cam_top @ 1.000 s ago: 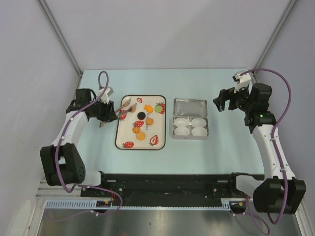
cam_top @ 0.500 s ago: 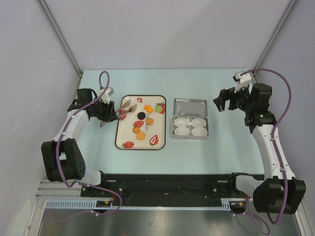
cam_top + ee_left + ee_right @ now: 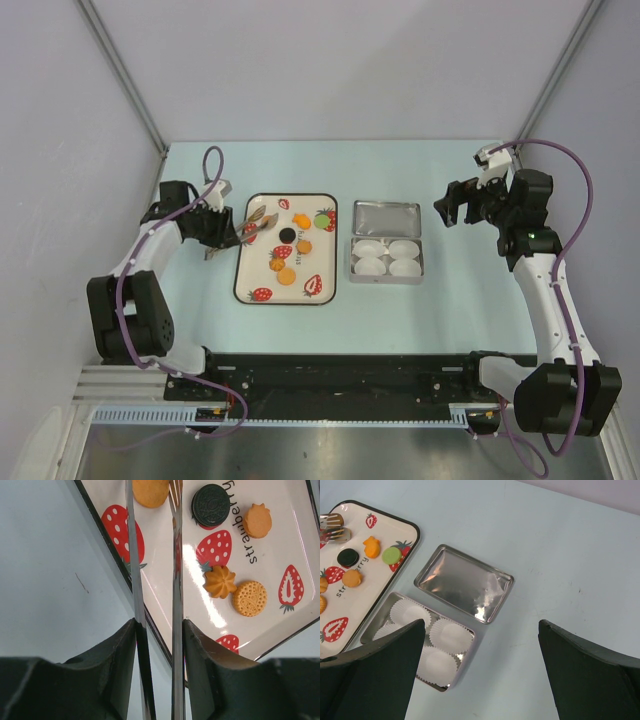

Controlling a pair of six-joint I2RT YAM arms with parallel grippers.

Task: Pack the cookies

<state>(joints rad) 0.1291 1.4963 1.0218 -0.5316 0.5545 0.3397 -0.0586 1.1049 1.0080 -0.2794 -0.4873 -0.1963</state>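
The cookies lie on a strawberry-print tray [image 3: 250, 270]: a black one [image 3: 287, 234] and several orange ones [image 3: 287, 277]. The left wrist view shows the black cookie [image 3: 211, 505] and orange ones [image 3: 250, 598]. My left gripper [image 3: 222, 232] is at the tray's left edge, shut on metal tongs [image 3: 257, 220]. The tongs' two blades [image 3: 175, 555] run out between my fingers [image 3: 159, 630], and their tips reach an orange cookie [image 3: 151, 490] at the tray's far left. My right gripper [image 3: 455, 205] is open and empty, above the table right of the tin.
An open metal tin [image 3: 352, 262] holding white paper cups [image 3: 404, 267] sits right of the tray, with its lid [image 3: 386, 217] lying just behind it. A green disc [image 3: 322, 217] lies at the tray's far right corner. Grey walls stand on the left, the right and behind.
My left gripper with the tongs has shifted slightly, its tips a little lower. The right arm has not moved.
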